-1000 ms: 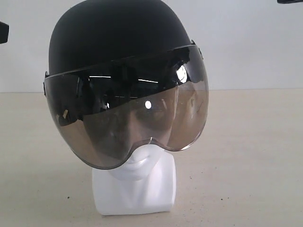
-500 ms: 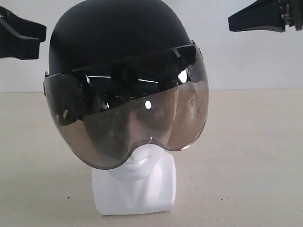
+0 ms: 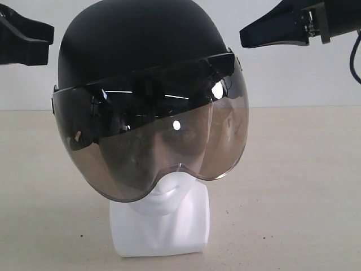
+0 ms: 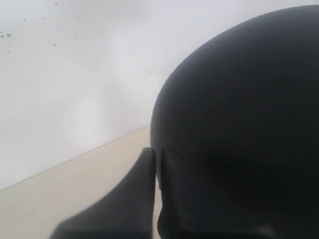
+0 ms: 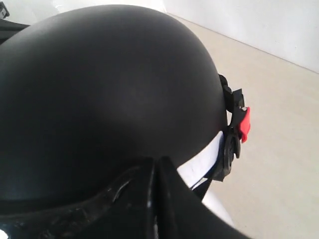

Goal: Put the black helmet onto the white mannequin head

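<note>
Black helmet (image 3: 141, 45) blocks the middle; room either side.

Bright, even light on the black helmet (image 3: 141, 45); white glints on its visor (image 3: 152, 141); wrist views slightly soft.

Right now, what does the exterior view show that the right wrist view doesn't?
Only the exterior view: the chin and block base of the glossy white mannequin head. Only the right wrist view: a small red clip at the rim. Both: the dome of the matte black helmet, its smoky tinted bubble visor and the shut right hand.
</note>
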